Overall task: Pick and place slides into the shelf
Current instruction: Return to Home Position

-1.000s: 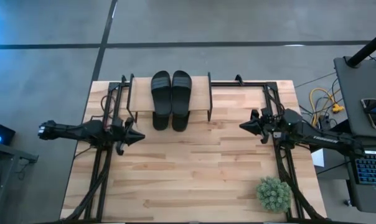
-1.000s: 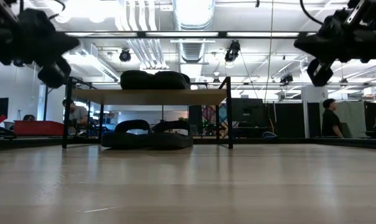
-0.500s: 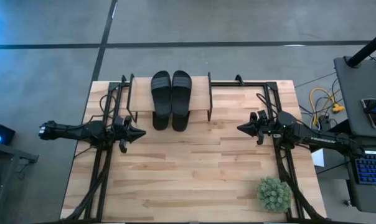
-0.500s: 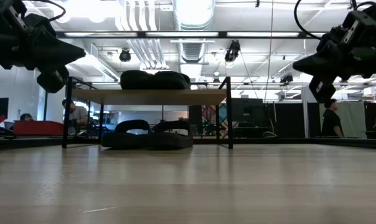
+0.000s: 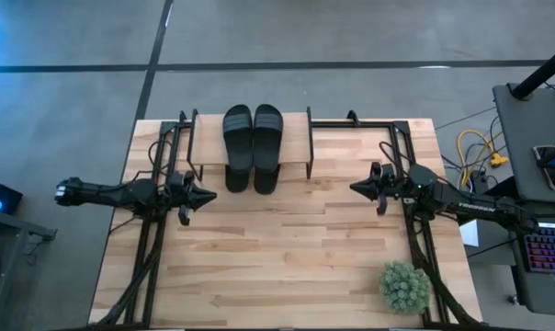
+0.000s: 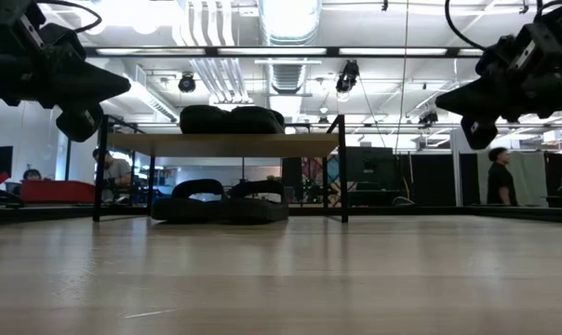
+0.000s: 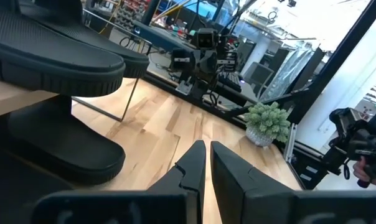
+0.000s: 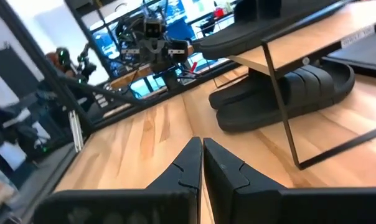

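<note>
No legible text, brand or number except TROSSEN on the right arm (sticker [image 8: 356, 36] on shelf [image 8: 312, 46] edge unreadable).

Bright ceiling lights [image 6: 290, 17] glare white in the low view — the slides [image 6: 227, 119] against them are mere dark shapes. From above, the table [image 5: 287, 262] is evenly lit, shadows soft.

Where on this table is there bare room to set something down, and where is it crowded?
Widest free patch: the table from between the left gripper and right gripper to the edge opposite the shelf, except the plant at its right corner. Also bare: the strip right of the shelf. Crowded: the shelf itself, slides on top and slides beneath.
</note>
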Available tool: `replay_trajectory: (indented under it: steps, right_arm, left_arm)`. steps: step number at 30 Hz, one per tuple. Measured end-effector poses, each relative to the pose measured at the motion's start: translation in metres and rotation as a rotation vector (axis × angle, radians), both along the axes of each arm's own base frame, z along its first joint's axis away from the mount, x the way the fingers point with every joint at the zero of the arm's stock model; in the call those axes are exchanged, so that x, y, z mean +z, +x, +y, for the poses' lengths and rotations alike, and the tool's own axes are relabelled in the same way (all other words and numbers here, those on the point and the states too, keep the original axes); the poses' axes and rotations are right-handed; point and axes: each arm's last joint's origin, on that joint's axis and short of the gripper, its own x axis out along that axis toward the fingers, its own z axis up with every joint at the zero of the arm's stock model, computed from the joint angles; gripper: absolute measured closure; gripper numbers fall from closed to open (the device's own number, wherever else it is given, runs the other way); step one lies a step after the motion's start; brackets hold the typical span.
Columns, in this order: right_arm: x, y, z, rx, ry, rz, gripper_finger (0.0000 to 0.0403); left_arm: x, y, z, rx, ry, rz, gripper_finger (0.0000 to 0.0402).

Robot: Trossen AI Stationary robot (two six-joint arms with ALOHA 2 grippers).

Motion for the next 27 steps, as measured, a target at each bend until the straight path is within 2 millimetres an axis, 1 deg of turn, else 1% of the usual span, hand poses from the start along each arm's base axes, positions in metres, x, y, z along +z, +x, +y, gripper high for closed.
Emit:
replay_trajectory:
  steps: [8,12,15,17,23,27]
  right_arm:
    - [0.0002,0.0000,0.0006,0.027,-0.135,0.006,0.0394]
    - [0.0009,0.0001,0.0032,0.123,-0.200,-0.008,0.0394]
    - [0.0004,0.0001,0.0056,0.208,-0.215,-0.012,0.0394]
    - [-0.0020,0.0006,0.0055,0.211,-0.192,0.012,0.0394]
    - [-0.0073,0.0023,0.0004,0.042,-0.026,0.078,0.0394]
    - [-0.0083,0.0030,-0.0004,0.020,0.015,0.088,0.0394]
  left_arm:
    - [-0.0012,0.0012,-0.0002,0.000,0.002,0.015,0.0391]
    - [-0.0017,0.0018,-0.0002,0.000,0.004,0.021,0.0391]
    - [-0.0016,0.0018,-0.0002,0.000,0.004,0.020,0.0391]
    - [-0.0017,0.0019,-0.0003,0.000,0.004,0.021,0.0391]
    - [-0.0019,0.0021,-0.0003,0.000,0.004,0.023,0.0391]
    - [-0.0018,0.0021,-0.0003,0.000,0.004,0.022,0.0391]
